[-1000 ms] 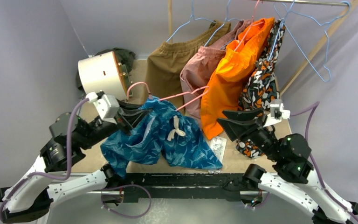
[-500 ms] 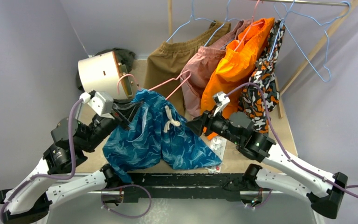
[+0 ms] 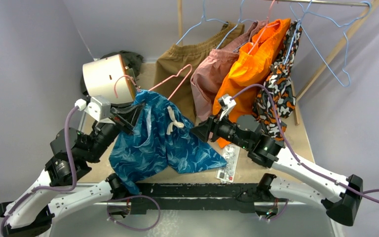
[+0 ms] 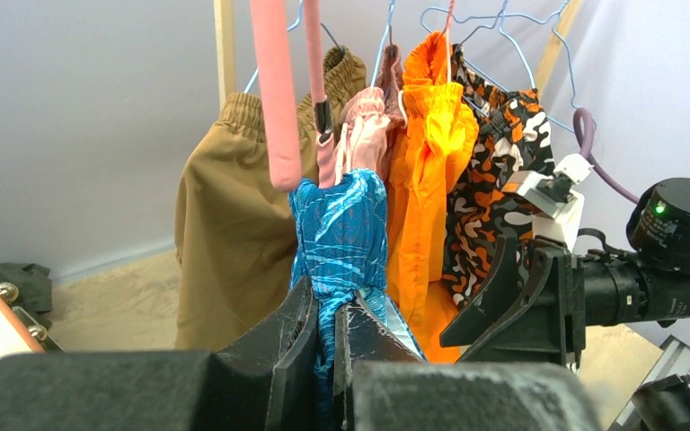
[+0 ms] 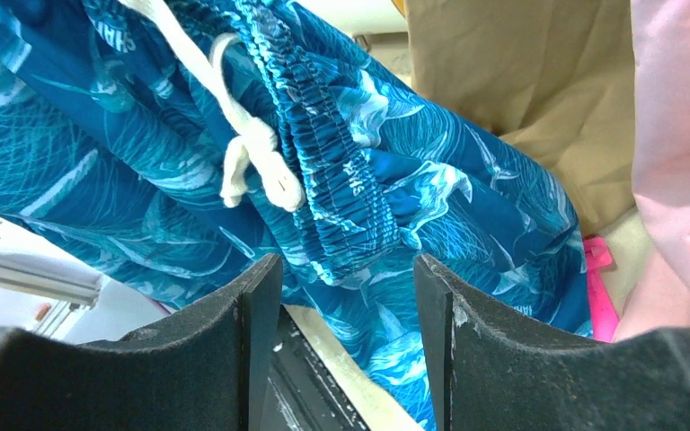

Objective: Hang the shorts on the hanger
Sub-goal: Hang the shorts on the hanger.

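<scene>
The blue-and-teal shorts (image 3: 168,143) hang bunched from my left gripper (image 3: 128,116), with their legs draping down to the table's front edge. In the left wrist view the left gripper (image 4: 332,310) is shut on a pinched fold of the shorts (image 4: 341,224). The pink hanger (image 3: 170,81) sticks up from that bunch, its bars (image 4: 274,90) rising well above the cloth. My right gripper (image 3: 197,132) is at the shorts' right side. In its own view the right gripper (image 5: 346,278) is open, close to the elastic waistband (image 5: 323,153) and the white drawstring bow (image 5: 252,153), holding nothing.
Brown shorts (image 3: 177,69), pink shorts (image 3: 209,79), orange shorts (image 3: 249,79) and a patterned garment (image 3: 279,84) hang on the rack behind. Light blue hangers (image 3: 325,54) hang at the right. A white cylinder (image 3: 106,79) stands at the back left. A printed tag (image 3: 227,165) lies on the table.
The left gripper has carried the shorts and hanger a little to the left. The right arm has swung left to the shorts, its jaws a little wider.
</scene>
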`<state>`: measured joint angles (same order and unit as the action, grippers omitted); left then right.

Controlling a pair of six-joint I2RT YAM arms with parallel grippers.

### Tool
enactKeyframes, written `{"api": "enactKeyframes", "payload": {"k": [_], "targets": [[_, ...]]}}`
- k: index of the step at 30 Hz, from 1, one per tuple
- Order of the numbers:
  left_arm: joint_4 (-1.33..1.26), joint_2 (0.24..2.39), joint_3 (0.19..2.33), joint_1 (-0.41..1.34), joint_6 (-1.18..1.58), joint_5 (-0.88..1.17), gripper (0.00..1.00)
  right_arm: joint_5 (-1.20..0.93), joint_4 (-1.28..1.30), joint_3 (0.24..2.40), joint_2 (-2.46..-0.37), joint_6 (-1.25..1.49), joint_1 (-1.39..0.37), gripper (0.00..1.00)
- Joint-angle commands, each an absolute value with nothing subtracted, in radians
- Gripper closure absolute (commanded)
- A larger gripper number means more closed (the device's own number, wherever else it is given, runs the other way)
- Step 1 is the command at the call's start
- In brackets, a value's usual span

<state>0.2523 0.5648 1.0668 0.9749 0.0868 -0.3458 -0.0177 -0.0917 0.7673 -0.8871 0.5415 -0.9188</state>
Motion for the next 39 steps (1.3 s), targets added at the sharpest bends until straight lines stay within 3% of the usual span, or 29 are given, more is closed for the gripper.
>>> {"api": "enactKeyframes", "payload": {"k": [1, 5, 14, 20, 33, 39], "targets": [[0.141, 0.572, 1.082, 0.969, 0.099, -0.35, 1.0, -0.007, -0.134, 0.812, -0.894, 0.531, -0.93, 0.42], [0.157, 0.581, 1.098, 0.969, 0.096, -0.339, 1.0, -0.057, -0.159, 0.816, -0.92, 0.511, -0.945, 0.41], [0.161, 0.586, 1.105, 0.969, 0.092, -0.332, 1.0, 0.088, -0.132, 0.821, -1.003, 0.557, -1.021, 0.42], [0.174, 0.583, 1.115, 0.969, 0.093, -0.327, 1.0, 0.231, -0.13, 0.767, -0.947, 0.623, -1.021, 0.44], [0.198, 0.558, 1.118, 0.969, 0.088, -0.334, 1.0, 0.13, -0.135, 0.83, -1.075, 0.633, -1.021, 0.49], [0.196, 0.546, 1.123, 0.969, 0.081, -0.331, 1.0, 0.262, -0.018, 0.879, -1.078, 0.642, -1.02, 0.93]]}}
